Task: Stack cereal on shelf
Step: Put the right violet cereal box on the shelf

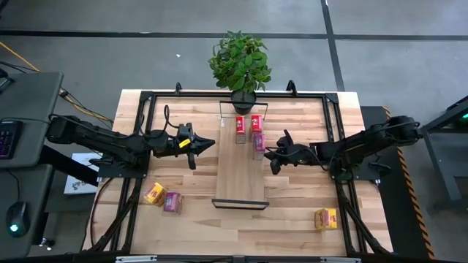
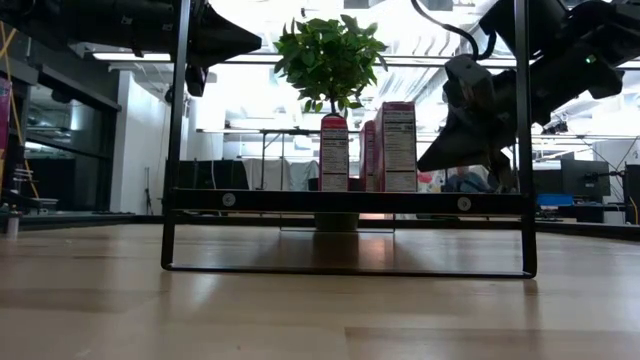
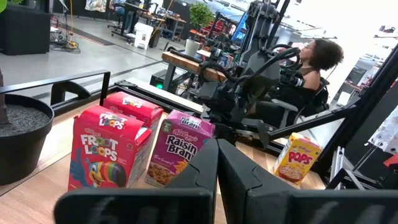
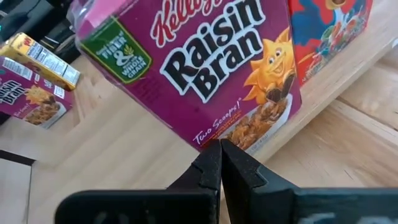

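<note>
A: From above, our right hand sits just beside the pink box on the shelf; the left hand waits opposite

B: At its wrist, fingers pressed together, gripping nothing. We'd nudge gently, squaring Raisin Bran beside the red boxes

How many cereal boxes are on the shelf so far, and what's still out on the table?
Done: three boxes stand on the long light-wood shelf: two red Froot Loops boxes and one magenta Raisin Bran box. In hand: nothing. The right gripper is shut beside the magenta box, the left gripper shut by the shelf's other side. Left: a yellow box and magenta box front-left, a yellow Pops box front-right.
</note>
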Available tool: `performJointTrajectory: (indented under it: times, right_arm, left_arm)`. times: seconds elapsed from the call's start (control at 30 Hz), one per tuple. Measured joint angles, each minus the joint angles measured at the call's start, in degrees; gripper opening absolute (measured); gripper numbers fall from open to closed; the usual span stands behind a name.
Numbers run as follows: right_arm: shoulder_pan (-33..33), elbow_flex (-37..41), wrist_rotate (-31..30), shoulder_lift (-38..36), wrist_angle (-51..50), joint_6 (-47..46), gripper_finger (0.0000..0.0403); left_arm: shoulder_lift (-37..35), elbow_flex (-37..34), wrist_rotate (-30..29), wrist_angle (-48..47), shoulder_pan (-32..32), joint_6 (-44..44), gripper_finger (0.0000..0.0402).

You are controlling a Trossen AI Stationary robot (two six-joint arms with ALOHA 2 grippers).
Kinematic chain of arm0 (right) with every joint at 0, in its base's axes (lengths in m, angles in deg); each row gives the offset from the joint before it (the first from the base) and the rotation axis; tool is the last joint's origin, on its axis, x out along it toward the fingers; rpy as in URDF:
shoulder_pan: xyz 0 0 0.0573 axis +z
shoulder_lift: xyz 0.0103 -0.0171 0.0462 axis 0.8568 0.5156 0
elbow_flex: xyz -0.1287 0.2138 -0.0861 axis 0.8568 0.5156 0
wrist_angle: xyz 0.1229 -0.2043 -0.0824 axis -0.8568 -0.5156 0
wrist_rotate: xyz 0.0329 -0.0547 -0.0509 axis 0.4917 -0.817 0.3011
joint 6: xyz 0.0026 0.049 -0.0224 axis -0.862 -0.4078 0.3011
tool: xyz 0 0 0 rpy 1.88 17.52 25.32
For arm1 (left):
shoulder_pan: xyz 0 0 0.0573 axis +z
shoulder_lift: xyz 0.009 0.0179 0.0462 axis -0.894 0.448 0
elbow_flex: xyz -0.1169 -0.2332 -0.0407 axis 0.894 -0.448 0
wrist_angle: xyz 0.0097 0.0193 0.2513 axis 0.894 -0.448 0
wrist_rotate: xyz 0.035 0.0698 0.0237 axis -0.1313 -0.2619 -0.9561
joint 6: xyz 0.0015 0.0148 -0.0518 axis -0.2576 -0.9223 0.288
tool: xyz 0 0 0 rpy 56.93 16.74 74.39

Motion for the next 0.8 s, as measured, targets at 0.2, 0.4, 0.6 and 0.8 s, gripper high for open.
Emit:
performJointTrajectory:
  times: [0.2,0.4,0.6,0.8]
  right_arm:
    - [-0.8,0.0,-2.13,0.02,-1.21,1.34,0.0]
    - [-3.13,0.0,-2.48,0.02,-2.21,1.92,0.0]
    - [-3.83,0.0,-2.32,0.04,-2.12,2.63,0.0]
    - [-3.83,0.0,-0.01,4.25,1.23,1.35,0.0]
  left_arm:
    - [0.0,0.0,0.0,0.0,0.0,0.01,0.0]
    - [0.0,0.01,0.0,0.0,0.0,-0.01,0.0]
    - [0.0,0.01,-0.01,0.0,0.0,-0.01,0.0]
    - [0.0,0.01,-0.02,-0.02,-0.01,-0.01,0.0]
